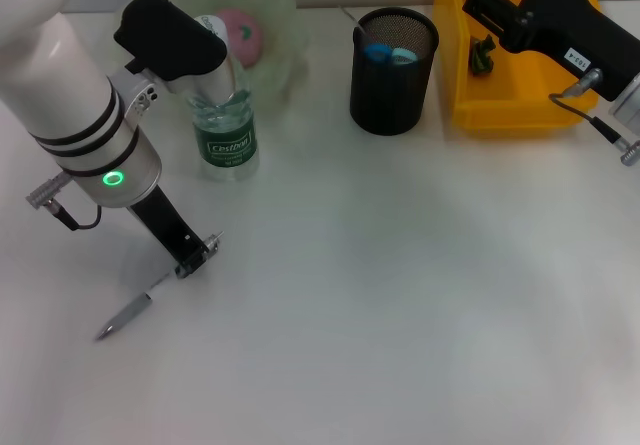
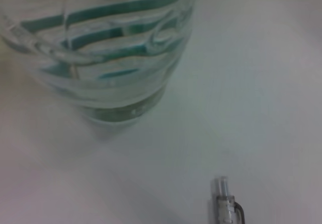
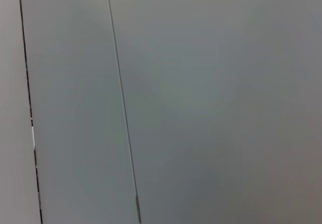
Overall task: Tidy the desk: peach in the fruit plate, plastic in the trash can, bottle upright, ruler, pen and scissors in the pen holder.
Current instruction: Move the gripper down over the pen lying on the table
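The left gripper (image 1: 190,262) sits at the clip end of the pen (image 1: 128,313), apparently pinching it, at 6 o'clock from the upright bottle (image 1: 226,130). Lifting carelessly could knock that bottle over. Only the left wrist view shows the pen's clip end near the bottle's base; the right gripper is partly open.

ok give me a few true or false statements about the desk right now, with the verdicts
1. The bottle stands upright on the desk. True.
2. The pen is in the pen holder. False: it lies on the desk, near the left tool.
3. The peach is in the fruit plate. True.
4. The pen holder is empty. False: blue-handled items show inside it.
5. The right arm is over the pen. False: it is over the yellow bin.
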Robot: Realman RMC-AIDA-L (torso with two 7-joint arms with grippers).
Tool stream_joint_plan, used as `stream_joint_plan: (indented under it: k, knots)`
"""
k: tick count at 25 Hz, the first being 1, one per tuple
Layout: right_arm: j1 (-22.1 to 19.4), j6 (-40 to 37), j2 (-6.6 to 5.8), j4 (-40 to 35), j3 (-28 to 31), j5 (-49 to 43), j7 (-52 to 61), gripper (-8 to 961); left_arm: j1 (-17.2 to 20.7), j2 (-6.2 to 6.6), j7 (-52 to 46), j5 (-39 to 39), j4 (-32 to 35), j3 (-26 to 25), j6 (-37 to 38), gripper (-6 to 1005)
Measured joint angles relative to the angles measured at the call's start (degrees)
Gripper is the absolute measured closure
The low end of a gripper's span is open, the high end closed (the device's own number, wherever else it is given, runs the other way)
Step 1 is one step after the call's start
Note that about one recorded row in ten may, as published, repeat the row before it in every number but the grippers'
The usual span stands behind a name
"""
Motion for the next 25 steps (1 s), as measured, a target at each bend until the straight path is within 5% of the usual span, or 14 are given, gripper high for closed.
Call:
stream_joint_plan:
  k: [25]
  knots:
    - [0.1,0.6,0.00,0.0,0.0,0.0,0.0,349,-0.6,-0.03,0.0,0.0,4.3,0.8,1.3,851]
